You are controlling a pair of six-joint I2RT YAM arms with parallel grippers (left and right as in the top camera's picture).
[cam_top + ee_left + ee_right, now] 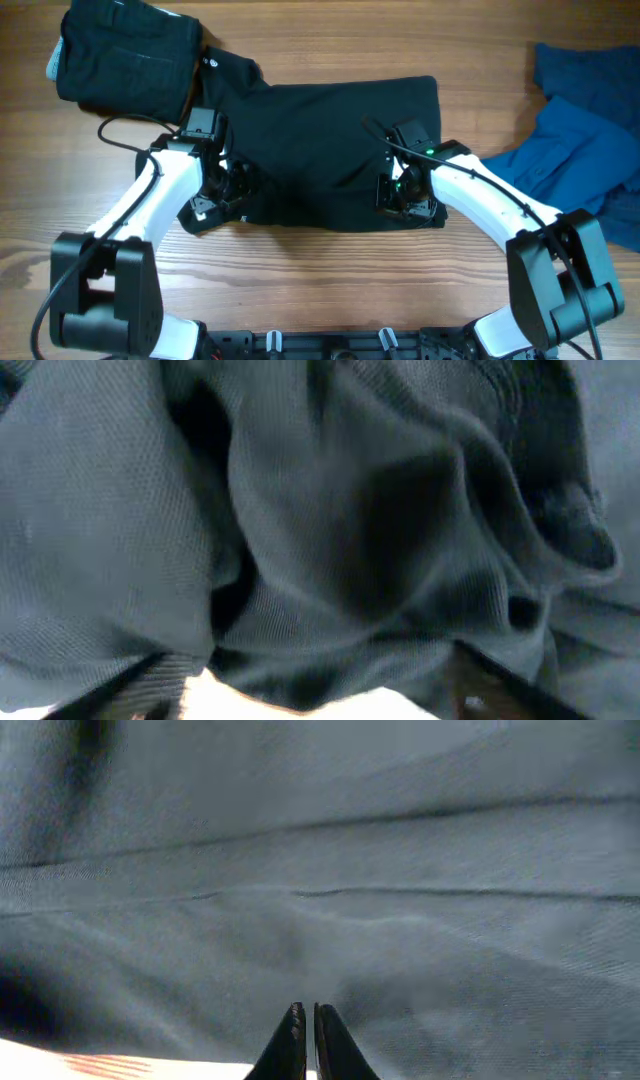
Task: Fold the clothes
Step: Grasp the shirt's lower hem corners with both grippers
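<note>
A black shirt point(340, 140) lies partly folded across the middle of the table. My left gripper point(225, 192) is at its near-left edge. In the left wrist view, bunched black fabric point(330, 530) fills the frame and hangs between the spread fingers point(310, 695), so this gripper looks open. My right gripper point(400, 195) is at the shirt's near-right edge. In the right wrist view its fingertips point(305, 1012) are pressed together against smooth black fabric point(380, 870), apparently pinching it near the hem.
A folded dark garment point(125, 55) sits at the far left corner. A crumpled blue shirt point(585, 140) lies at the right. The bare wooden table point(320, 285) runs along the front.
</note>
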